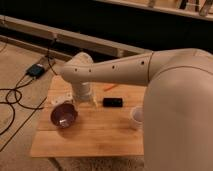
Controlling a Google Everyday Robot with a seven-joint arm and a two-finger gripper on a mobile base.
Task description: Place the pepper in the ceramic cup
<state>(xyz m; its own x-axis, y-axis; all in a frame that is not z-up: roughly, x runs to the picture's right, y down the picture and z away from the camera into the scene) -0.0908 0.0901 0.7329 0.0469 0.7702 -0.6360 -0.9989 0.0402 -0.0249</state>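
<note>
The gripper (90,101) hangs low over the wooden table (90,142), between the purple bowl (64,115) and the black block (112,102); it is partly open and holds nothing. The orange pepper (111,87) lies near the table's far edge, apart from the white ceramic cup (137,116).

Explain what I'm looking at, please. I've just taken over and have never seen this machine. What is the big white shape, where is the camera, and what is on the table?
The big white shape is the robot's own arm, reaching in from the right over a wooden table. There is only one view, looking down on the table; where the camera is mounted is not on record. The arm bends down at its end, and there the claw hangs over the left part of the table, just behind the purple bowl. On the table are also a black block, the slim orange pepper lying behind that block, and the white ceramic cup, partly hidden by the arm. The pepper lies free, so the claw does not hold it.
</note>
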